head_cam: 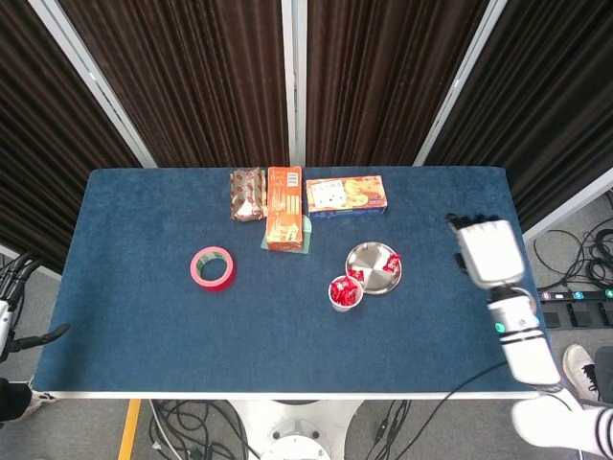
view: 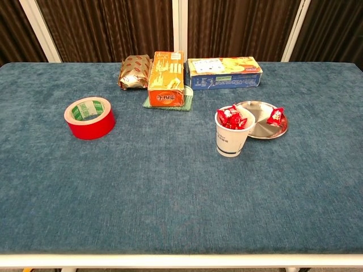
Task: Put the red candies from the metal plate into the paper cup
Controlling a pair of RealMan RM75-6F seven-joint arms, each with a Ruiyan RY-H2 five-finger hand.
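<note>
Currently: paper cup [view: 231, 133] centre-right of frame, heaped with red candies [view: 232, 117]; metal plate [view: 258, 127] touching its right side, two candies [view: 275, 115] remaining. Right hand [head_cam: 488, 251] far right, fingers [head_cam: 469, 221] spread, holding nothing.

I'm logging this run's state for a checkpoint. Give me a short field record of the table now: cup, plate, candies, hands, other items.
paper cup: upright, heaped with red candies
metal plate: right of the cup, against it
candy on plate: two red pieces, one at the right rim, one by the cup
right hand: near the table's right edge, away from the plate, fingers spread, holding nothing
left hand: at the far left edge of view
other items: red tape roll, orange box, brown packet, blue-sided box
</note>
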